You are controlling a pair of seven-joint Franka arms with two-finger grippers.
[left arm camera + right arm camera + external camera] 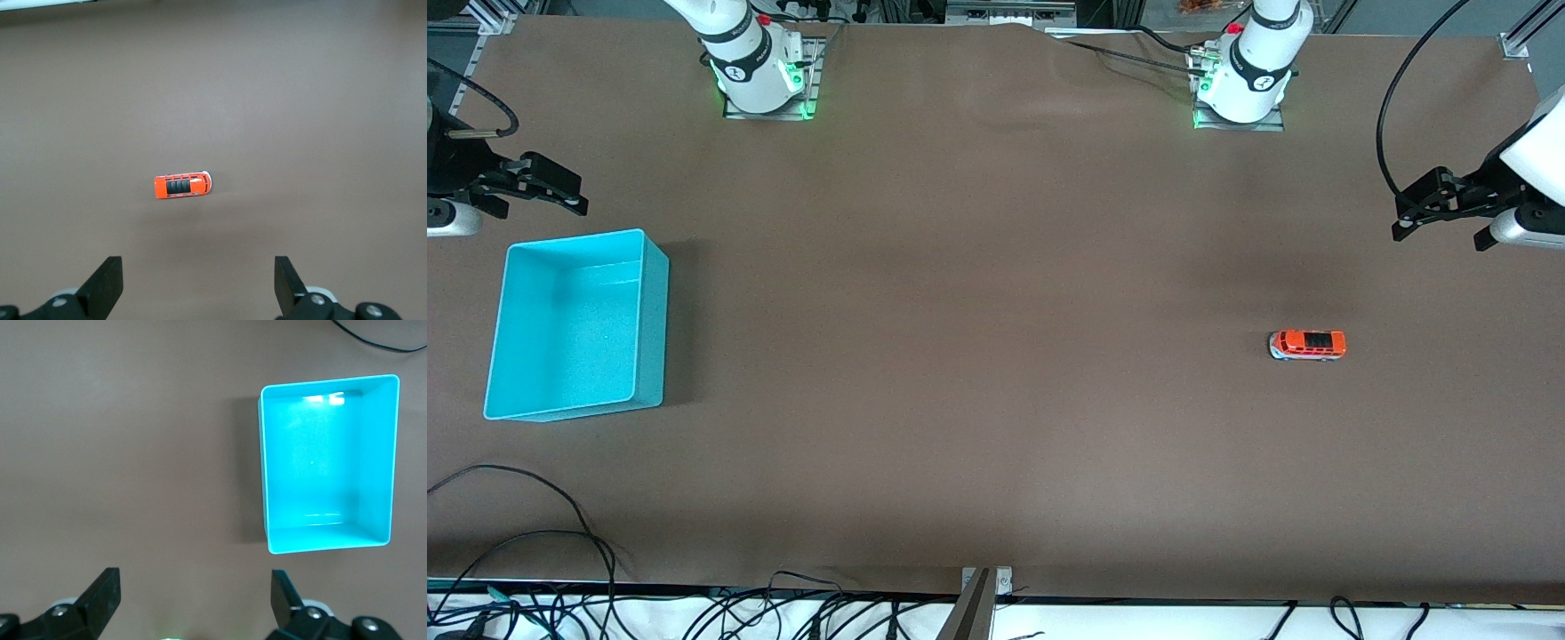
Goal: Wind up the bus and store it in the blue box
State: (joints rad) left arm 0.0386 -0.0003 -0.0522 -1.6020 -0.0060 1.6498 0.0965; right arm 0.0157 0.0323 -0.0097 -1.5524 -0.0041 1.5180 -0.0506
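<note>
Sat upright on bare table toward left arm's end: bus (1307, 345), untouched. Rested empty toward right arm's end, awaiting it: blue box (576, 324). Hovered apart, jaws wide, holding nothing: left gripper (1427, 206), right gripper (547, 188).

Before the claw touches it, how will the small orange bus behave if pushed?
The bus stands on its wheels on the flat table, so a lengthwise nudge would probably roll it. It looks small and rigid, likely light, and could skid sideways.
</note>
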